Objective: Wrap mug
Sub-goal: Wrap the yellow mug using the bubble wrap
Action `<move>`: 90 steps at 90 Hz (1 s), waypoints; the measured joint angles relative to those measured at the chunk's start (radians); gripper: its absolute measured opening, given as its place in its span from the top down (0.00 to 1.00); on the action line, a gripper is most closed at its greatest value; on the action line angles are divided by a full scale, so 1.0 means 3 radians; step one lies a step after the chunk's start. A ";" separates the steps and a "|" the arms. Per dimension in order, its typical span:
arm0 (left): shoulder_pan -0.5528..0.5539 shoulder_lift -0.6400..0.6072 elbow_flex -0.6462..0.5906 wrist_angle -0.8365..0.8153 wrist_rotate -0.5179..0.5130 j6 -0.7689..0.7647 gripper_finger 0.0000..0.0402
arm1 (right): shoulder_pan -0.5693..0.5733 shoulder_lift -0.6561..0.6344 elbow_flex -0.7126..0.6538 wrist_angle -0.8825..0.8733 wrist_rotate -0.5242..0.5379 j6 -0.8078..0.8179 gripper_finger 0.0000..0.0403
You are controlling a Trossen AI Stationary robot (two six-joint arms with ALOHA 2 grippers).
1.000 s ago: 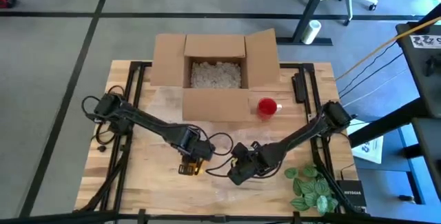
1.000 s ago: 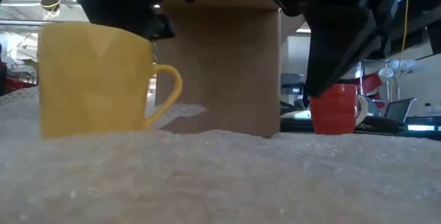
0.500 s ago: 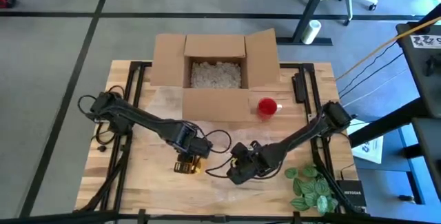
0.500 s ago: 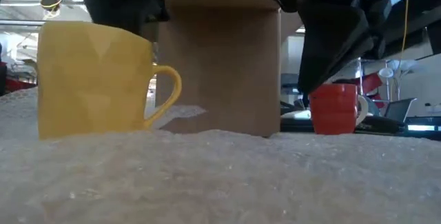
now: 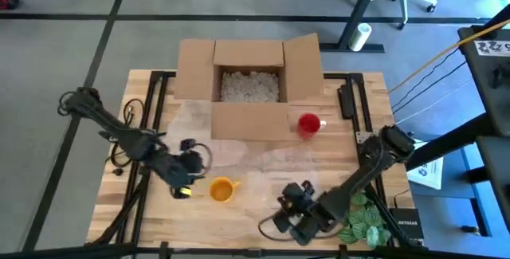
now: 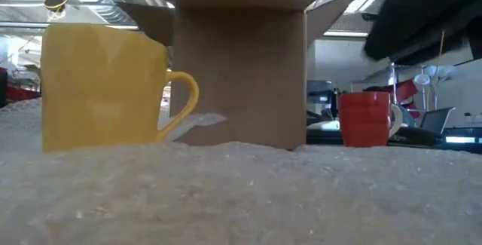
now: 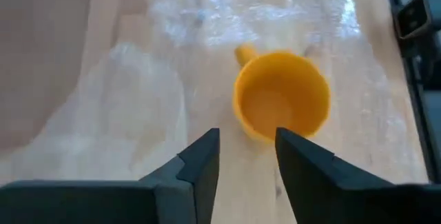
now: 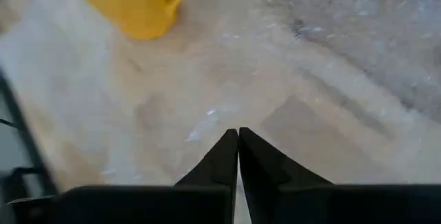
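A yellow mug [image 5: 222, 188] stands upright on its base on a clear bubble wrap sheet [image 5: 275, 163] spread over the wooden table, its handle toward the table's right. My left gripper [image 5: 191, 181] hovers just left of the mug, open; in its wrist view the mug [image 7: 281, 103] lies beyond the fingertips [image 7: 247, 148], apart from them. My right gripper [image 5: 287, 205] is near the front edge, right of the mug, shut and holding nothing; its wrist view shows the mug [image 8: 131, 3] farther off and bubble wrap [image 8: 344, 45] under the fingertips [image 8: 238, 148].
An open cardboard box [image 5: 251, 84] with packing fill stands at the table's far middle. A red mug [image 5: 309, 123] sits to the right of its front wall. A green leafy plant [image 5: 362, 217] lies at the near right corner. Cables trail beside the left arm.
My left gripper has drawn back from above the yellow mug toward the table's left edge. My right gripper has pulled away toward the near edge. The mug stays upright in the same spot on the bubble wrap, and both arms have left the middle of the low view.
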 joint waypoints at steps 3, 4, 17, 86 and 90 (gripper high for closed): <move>-0.0069 -0.0137 -0.0194 0.0165 -0.0035 -0.0089 0.69 | 0.0072 0.0000 0.0000 -0.0002 0.0066 0.0104 1.00; -0.0089 -0.0176 -0.0257 0.0217 -0.0036 -0.0113 0.69 | 0.0095 0.0000 0.0000 -0.0002 0.0088 0.0139 1.00; -0.0265 -0.0639 -0.0961 0.0775 -0.0094 -0.0429 0.69 | 0.0431 0.0000 0.0000 -0.0056 0.0263 0.0491 1.00; -0.0431 -0.1052 -0.1459 0.1063 -0.0422 -0.0583 0.69 | 0.0501 -0.1229 -0.1760 0.1162 0.0472 -0.0288 1.00; -0.0431 -0.1052 -0.1459 0.1072 -0.0442 -0.0549 0.69 | 0.0397 -0.1333 -0.1997 0.1557 0.0344 -0.0561 1.00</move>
